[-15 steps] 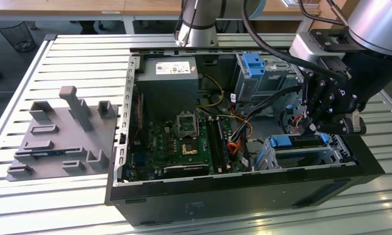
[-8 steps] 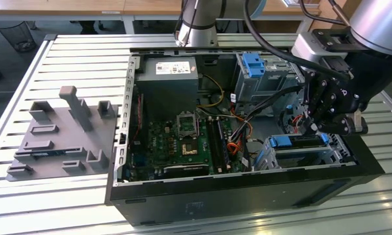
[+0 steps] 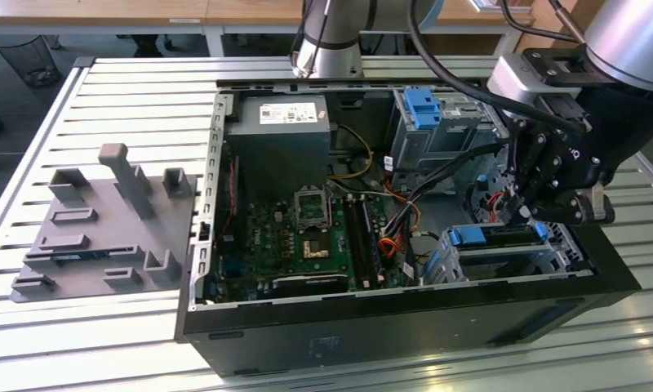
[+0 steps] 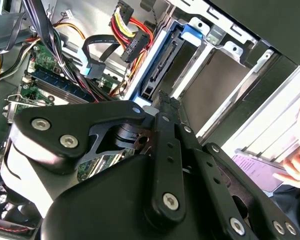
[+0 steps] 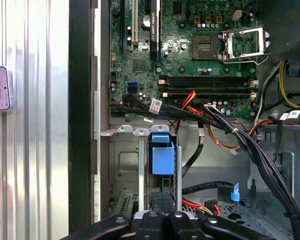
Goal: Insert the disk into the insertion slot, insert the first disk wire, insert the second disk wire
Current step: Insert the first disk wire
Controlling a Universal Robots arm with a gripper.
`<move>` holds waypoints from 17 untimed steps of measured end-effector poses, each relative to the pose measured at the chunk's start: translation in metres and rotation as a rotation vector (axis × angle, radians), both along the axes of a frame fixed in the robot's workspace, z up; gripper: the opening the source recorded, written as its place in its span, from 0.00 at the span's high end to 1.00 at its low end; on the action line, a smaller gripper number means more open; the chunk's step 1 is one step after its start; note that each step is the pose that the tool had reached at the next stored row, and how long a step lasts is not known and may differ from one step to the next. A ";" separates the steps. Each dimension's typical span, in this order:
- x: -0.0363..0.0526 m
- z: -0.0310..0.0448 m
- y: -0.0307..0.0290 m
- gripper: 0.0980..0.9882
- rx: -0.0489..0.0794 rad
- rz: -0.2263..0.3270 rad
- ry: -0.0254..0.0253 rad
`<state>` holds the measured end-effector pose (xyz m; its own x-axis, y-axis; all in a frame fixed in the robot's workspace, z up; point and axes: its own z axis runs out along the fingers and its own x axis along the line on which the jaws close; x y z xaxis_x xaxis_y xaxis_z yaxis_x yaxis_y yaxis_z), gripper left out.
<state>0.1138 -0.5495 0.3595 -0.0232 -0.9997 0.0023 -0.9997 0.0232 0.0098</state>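
gripper (image 5: 163, 197), fingers pressed together and empty, just above the disk (image 5: 162, 160) in the insertion slot (image 5: 122, 165); probably rigid, heavyish, fragile, best gripped by its blue frame.

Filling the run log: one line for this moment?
gripper shut, above disk | disk in slot | blue-tipped plug, black plug hanging free

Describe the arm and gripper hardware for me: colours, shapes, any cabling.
The arm is a silver-grey tube with rounded grey joint housings. Thick black cables loop alongside it. The gripper is matt black, built of jointed linkage bars fixed with round silver screw heads.
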 end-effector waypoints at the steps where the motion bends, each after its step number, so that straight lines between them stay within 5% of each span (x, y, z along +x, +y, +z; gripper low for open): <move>1: 0.0003 0.0000 0.0000 0.99 0.000 0.000 0.0000; 9: 0.0014 0.0000 0.0024 0.99 0.000 0.000 0.0000; 17: 0.0048 0.0000 0.0148 0.99 0.000 0.000 0.0001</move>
<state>0.1187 -0.5346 0.3594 -0.0231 -0.9997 0.0023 -0.9997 0.0231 0.0099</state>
